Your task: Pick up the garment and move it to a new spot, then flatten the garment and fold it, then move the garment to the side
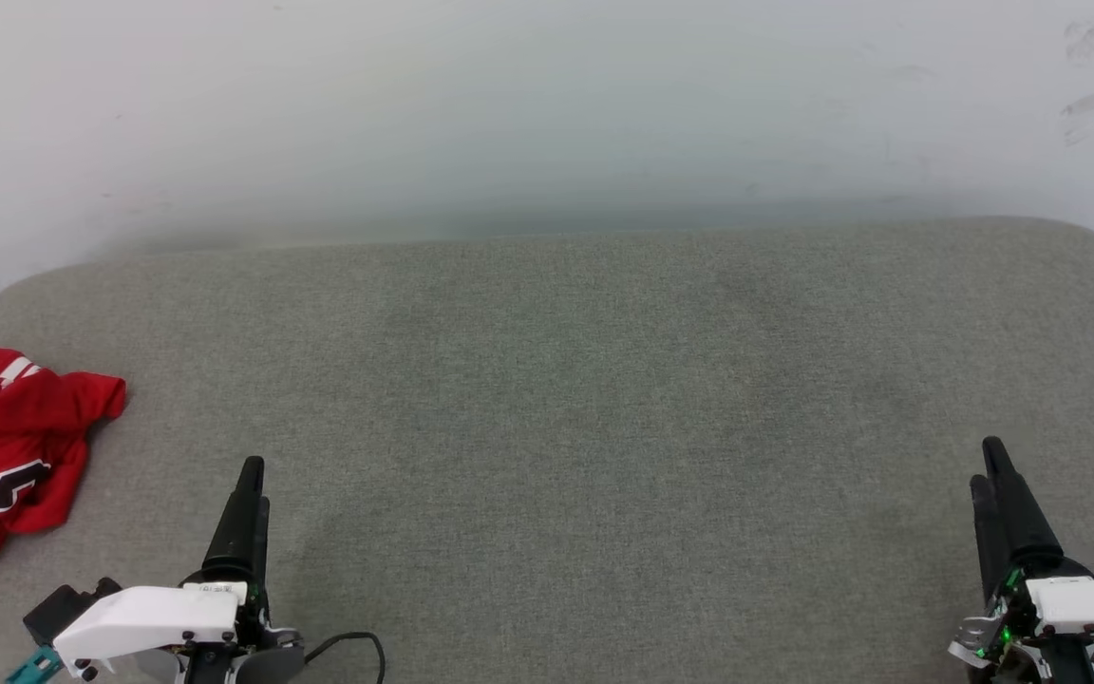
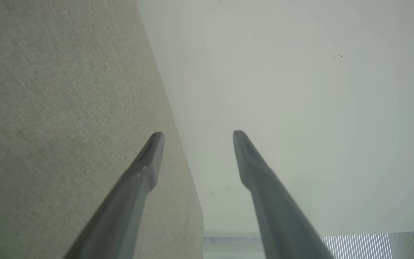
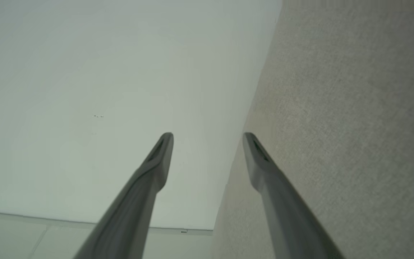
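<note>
At the far L edge of the desk (image 1: 547,380), near the front, the garment (image 1: 10,446) lies in a crumpled heap, partly cut off by the head view's border. It's soft red knit w/ a strip of red-and-white striped trim at the top and black, white-outlined lettering across the folds. The desk top is covered in grey, finely woven fabric, matte, w/ rounded far corners. Behind it is a pale, smooth wall (image 1: 547,104) w/ faint scuffs at upper R.

L claw (image 1: 253,470) sits at the front L, well apart from the garment. Its long, dark, tapered fingers point away from the robot, rolled edge-on so they overlap in the head view. L wrist view shows the L claw (image 2: 198,133) w/ fingers spread, nothing between them. A white wrist housing (image 1: 153,617) and a thin black cable (image 1: 357,641) trail behind.

R claw (image 1: 986,461) is at the front R, posed likewise. R wrist view shows the R claw (image 3: 207,135) also parted and empty.
</note>
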